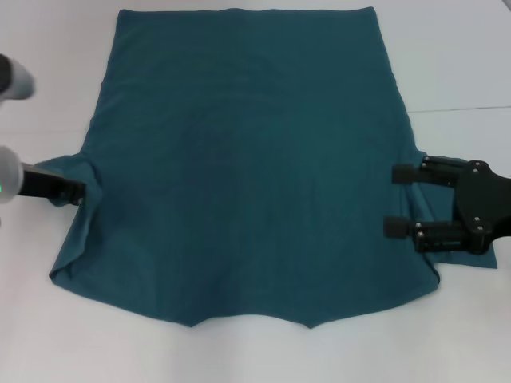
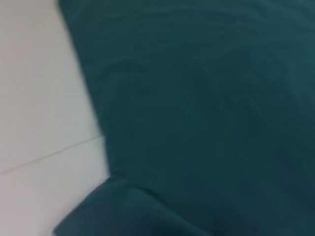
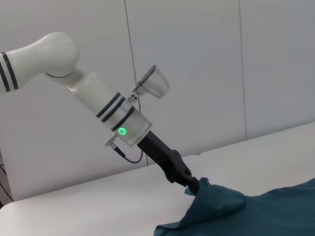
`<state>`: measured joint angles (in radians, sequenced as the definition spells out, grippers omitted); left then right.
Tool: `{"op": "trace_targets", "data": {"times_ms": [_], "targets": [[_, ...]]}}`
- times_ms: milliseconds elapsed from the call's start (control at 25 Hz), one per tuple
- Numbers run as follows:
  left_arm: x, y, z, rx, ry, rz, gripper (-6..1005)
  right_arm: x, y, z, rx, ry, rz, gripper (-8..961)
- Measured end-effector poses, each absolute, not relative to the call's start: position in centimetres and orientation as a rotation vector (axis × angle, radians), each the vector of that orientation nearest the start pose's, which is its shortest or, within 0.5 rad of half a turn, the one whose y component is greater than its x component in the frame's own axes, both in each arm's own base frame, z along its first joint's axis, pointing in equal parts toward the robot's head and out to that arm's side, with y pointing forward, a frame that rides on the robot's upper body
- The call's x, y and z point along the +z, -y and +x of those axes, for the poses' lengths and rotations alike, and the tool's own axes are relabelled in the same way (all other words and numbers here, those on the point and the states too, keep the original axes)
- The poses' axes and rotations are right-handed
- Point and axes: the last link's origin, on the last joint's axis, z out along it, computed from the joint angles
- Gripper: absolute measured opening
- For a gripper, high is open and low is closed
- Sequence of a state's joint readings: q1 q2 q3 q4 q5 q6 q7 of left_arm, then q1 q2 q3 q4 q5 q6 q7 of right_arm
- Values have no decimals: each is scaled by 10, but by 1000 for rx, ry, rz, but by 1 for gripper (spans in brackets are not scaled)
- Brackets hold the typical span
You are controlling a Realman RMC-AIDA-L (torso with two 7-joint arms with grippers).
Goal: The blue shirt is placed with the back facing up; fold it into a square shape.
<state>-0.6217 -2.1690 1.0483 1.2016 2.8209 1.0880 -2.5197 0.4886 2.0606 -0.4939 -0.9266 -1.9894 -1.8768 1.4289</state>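
Observation:
The blue shirt [image 1: 247, 159] lies spread flat on the white table [image 1: 463, 56], collar edge towards me. My left gripper [image 1: 80, 190] is at the shirt's left sleeve, shut on the fabric, which bunches up around its tip. In the right wrist view the left gripper [image 3: 193, 187] holds a raised peak of the shirt [image 3: 256, 211]. My right gripper [image 1: 394, 200] is open over the shirt's right edge by the right sleeve, its two fingers apart and pointing inwards. The left wrist view shows only shirt fabric [image 2: 206, 98] and table.
A seam line [image 1: 463, 108] runs across the table on the right. White table surface surrounds the shirt on all sides. A pale panelled wall [image 3: 197, 59] stands behind the left arm [image 3: 98, 98].

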Motion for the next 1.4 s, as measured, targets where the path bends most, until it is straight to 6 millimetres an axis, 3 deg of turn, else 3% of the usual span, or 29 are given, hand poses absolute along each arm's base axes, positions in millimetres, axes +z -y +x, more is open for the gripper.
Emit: {"op": "trace_targets", "data": {"times_ms": [520, 600, 720, 840, 1160, 1240, 1400], "targets": [[-16, -409, -188, 292, 663, -2296, 117, 75, -309, 252, 833, -414, -2699, 915], [-19, -408, -186, 290, 659, -2306, 124, 75, -309, 252, 834, -414, -2699, 914], [-13, -409, -184, 231, 693, -2291, 231, 75, -309, 252, 834, -415, -2699, 914], [3, -412, -190, 173, 758, -2235, 339, 74, -308, 252, 833, -419, -2698, 913], [45, -419, -235, 18, 1152, -1997, 538, 75, -304, 254, 848, -423, -2694, 913], [45, -419, -243, -6, 1239, -1974, 588, 75, -304, 254, 853, -421, -2691, 912], [39, -422, -257, -47, 1409, -1931, 798, 74, -303, 253, 856, -419, -2695, 912]]}}
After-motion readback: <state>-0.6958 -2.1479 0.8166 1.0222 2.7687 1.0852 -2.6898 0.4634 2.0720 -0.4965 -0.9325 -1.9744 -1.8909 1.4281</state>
